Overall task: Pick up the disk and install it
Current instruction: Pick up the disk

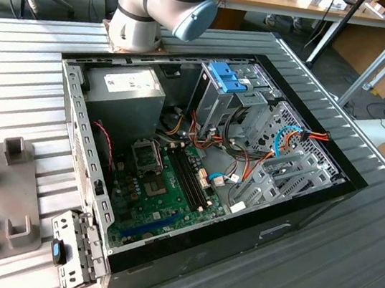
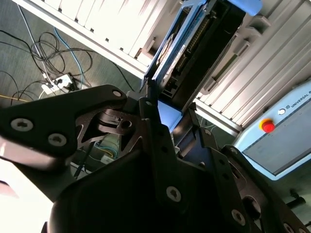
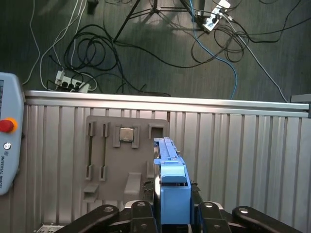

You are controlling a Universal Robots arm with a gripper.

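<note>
Ribbed aluminium slats form the table (image 1: 21, 75), dull silver and grooved from end to end. On the exterior view's left lies a matte grey moulded fixture tray (image 1: 4, 188), cut with slots and pockets. In the first wrist view the disk (image 3: 174, 194) hangs edge-on well above that tray. It is a thin slab in a glossy blue plastic carrier, pinched tight between the black metal fingers of the gripper (image 3: 172, 218). The pick-up looks done to me. Further right sits the open computer case (image 1: 250, 240), showing its green motherboard (image 1: 163, 197) and bare steel drive cage (image 1: 217, 100). The disk is not yet seated there, so the installing is left.
</note>
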